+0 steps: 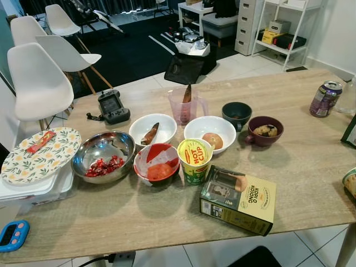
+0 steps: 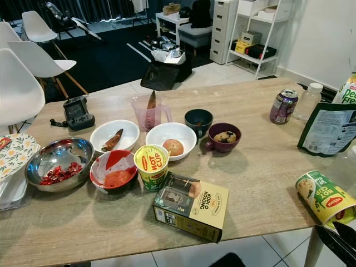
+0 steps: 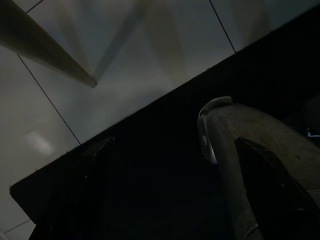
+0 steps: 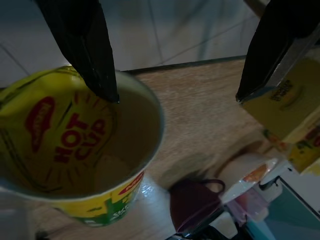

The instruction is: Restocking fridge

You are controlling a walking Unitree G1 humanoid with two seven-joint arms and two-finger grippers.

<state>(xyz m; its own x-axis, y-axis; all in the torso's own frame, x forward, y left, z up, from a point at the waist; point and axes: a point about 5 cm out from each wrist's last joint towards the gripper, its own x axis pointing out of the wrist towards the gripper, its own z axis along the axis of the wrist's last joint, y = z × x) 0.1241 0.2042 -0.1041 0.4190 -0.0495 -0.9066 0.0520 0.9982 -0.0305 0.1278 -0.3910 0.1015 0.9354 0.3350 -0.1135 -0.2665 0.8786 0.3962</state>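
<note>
At the table's right edge, the right gripper (image 4: pixel 175 95) hung released beside a tipped noodle cup (image 2: pixel 324 198).

Desk (image 1: pixel 311 167): pale wood grain. Upright noodle cup (image 1: pixel 195 161) at its centre: yellow with red lettering and a green base. Beside the cup, a red bowl (image 1: pixel 157 163) and a yellow-and-dark-green box (image 1: pixel 238 200). Behind the cup, two white bowls (image 1: pixel 210 133), a dark teal bowl (image 1: pixel 237 114) and a maroon mug (image 1: pixel 265 130). Farther from the cup: purple can (image 1: pixel 325 99), steel bowl (image 1: pixel 103 156) of red sweets, floral-patterned plate (image 1: pixel 40 154), blue timer (image 1: pixel 13 235).
</note>
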